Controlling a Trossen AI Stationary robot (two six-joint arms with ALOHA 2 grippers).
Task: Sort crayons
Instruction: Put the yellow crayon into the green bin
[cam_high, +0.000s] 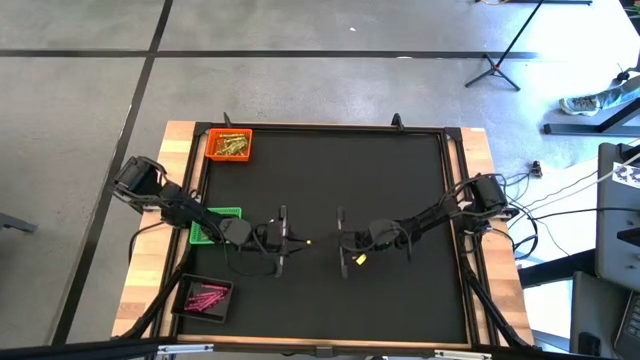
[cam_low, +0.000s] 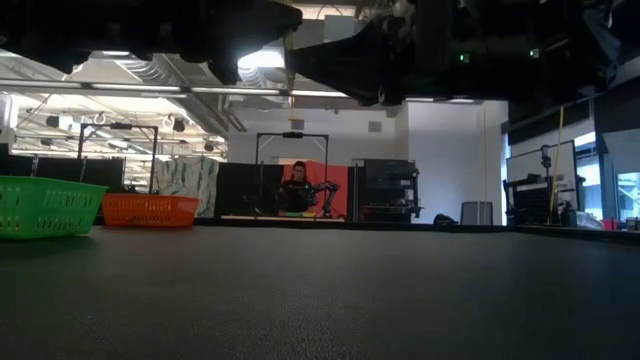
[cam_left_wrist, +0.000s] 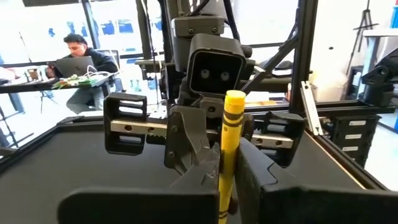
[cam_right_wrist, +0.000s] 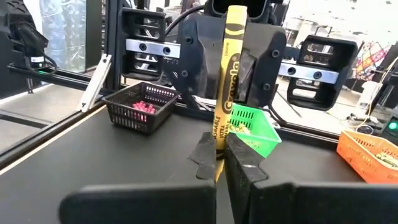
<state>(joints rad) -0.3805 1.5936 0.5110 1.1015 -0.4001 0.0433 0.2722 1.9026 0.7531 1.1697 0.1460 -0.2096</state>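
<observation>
crayons: one yellow stick is in play, held by both claws above the middle of the dark worktop (cam_high: 400, 180) in the high view. the left claw (cam_high: 297, 241) is clenched on a yellow crayon (cam_left_wrist: 229, 155), which stands upright between its fingers. the right claw (cam_high: 345, 250) is clenched on the same yellow crayon (cam_right_wrist: 227, 81), label facing the camera. the two claws face each other, their fingers meeting at the crayon.

sorted stock: gold crayons lie in the orange tray (cam_high: 229, 145) at upper left of the high view, pink ones in the black tray (cam_high: 205, 297) at lower left, and the green tray (cam_high: 215, 226) sits at centre left, partly under the left arm.

risk: the stick is pinched low on its length, so it may pivot or slip during a swing and drop short of a tray. the claws stand close; a turn by either could wrench the crayon they share. the left arm overhangs the green tray and could nudge it.

views: only the wrist views show the grips and crayon attitude. the high view gives tray layout. the low view shows the green and orange trays at far left and a seated person (cam_low: 297, 188) beyond, but no crayon.
</observation>
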